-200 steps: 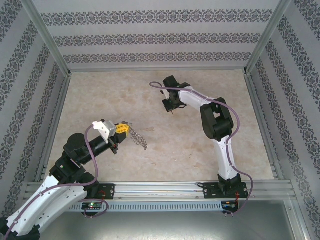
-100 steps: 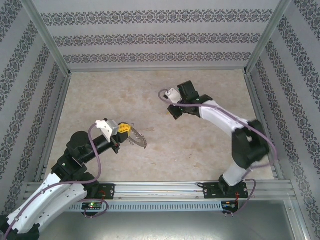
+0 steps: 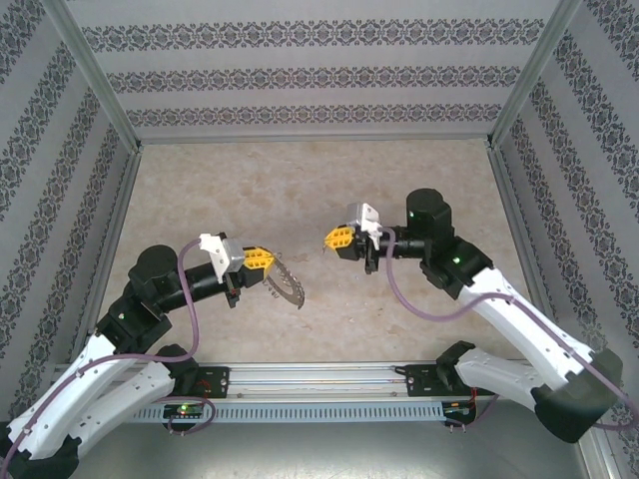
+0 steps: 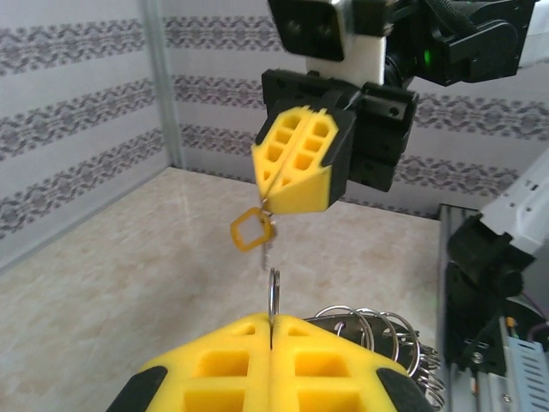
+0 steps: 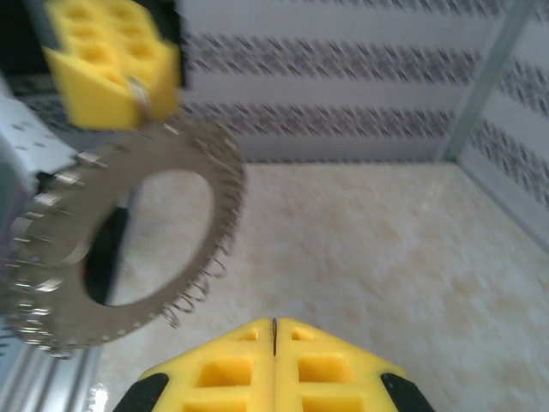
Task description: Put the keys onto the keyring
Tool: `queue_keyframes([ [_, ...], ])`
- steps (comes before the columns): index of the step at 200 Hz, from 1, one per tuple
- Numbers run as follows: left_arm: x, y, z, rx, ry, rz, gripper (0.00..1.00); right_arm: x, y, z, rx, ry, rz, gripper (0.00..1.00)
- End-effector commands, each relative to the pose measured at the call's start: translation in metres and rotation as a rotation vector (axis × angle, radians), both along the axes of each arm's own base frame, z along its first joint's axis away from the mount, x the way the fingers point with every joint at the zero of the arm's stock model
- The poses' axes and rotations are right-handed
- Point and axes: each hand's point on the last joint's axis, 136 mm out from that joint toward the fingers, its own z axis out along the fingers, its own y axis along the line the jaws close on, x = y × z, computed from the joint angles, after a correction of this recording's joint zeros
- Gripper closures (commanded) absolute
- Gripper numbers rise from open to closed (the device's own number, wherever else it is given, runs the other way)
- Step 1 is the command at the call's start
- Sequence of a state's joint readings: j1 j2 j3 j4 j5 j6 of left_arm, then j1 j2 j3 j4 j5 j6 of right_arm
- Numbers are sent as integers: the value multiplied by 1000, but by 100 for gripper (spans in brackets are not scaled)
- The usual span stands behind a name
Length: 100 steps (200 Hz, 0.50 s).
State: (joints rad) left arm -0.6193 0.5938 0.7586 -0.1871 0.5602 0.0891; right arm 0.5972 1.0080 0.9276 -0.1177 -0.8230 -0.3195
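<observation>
My left gripper [image 3: 268, 263] [image 4: 273, 324] is shut on one small split ring of the keyring [image 3: 292, 287]. The clamped ring stands upright between the jaws, and more wire rings [image 4: 386, 330] bunch to its right. In the right wrist view the keyring [image 5: 219, 202] is a flat grey disc with a round hole and wire loops along its edge, hanging from the left gripper [image 5: 137, 93]. My right gripper [image 3: 330, 239] [image 4: 265, 204] [image 5: 274, 324] faces it, shut on the key [image 4: 253, 230]. The key's yellow loop head and short blade hang just above the upright ring, not touching it.
Both grippers hover above the beige table [image 3: 300, 190] near its middle. Patterned walls and aluminium posts [image 3: 95, 80] enclose it on three sides. A metal rail [image 3: 319, 374] runs along the near edge.
The right arm swung from the far middle down and left, turning to face the left gripper. The left gripper shifted slightly right and turned the keyring flatter towards it.
</observation>
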Motion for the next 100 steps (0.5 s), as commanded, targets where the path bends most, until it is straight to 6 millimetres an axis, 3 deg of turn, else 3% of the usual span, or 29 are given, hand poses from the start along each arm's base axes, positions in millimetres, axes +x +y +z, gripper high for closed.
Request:
queue_keyframes([
  [1,-18,-7,13,15,-54,-122,100,-36,2,15,59,-37,125,100],
  [35,-22,-16,14,35,-52,-193,100,-58,2,19,66,-69,111,100],
  [100,-22,-25,4,78,-27,-242,100,-63,12,20,23,-105,46,100],
])
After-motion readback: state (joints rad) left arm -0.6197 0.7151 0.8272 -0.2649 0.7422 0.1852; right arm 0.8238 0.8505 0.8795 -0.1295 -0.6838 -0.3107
